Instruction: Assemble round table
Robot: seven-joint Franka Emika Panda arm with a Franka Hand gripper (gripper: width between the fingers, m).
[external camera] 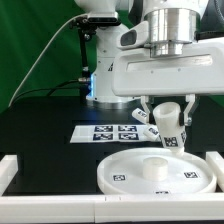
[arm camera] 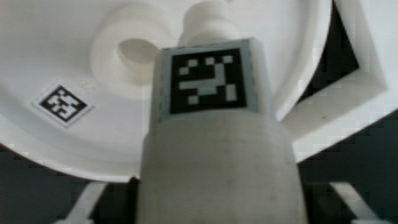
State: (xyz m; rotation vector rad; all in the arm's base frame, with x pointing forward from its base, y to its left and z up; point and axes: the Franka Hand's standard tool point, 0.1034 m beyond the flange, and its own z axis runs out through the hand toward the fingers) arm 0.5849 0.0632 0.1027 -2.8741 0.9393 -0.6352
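My gripper (external camera: 167,112) is shut on the thick white cylindrical leg (external camera: 168,128) and holds it tilted just above the round disc (external camera: 112,178), over the disc's far right part. In the wrist view the leg (arm camera: 214,130) fills the middle with its square tag facing the camera, and my gripper (arm camera: 214,205) clasps it on both sides. The rimmed disc (arm camera: 71,60) lies beneath, with a raised hub (arm camera: 125,48) near the leg's tip and several tags on its face. A small white tagged piece (external camera: 134,118), perhaps the base, lies by the gripper, partly hidden.
The marker board (external camera: 103,133) lies on the black table behind the disc. White border rails stand at the exterior view's left (external camera: 8,172), right (external camera: 216,165) and front (external camera: 100,212). The robot's base (external camera: 100,75) stands at the back before a green curtain.
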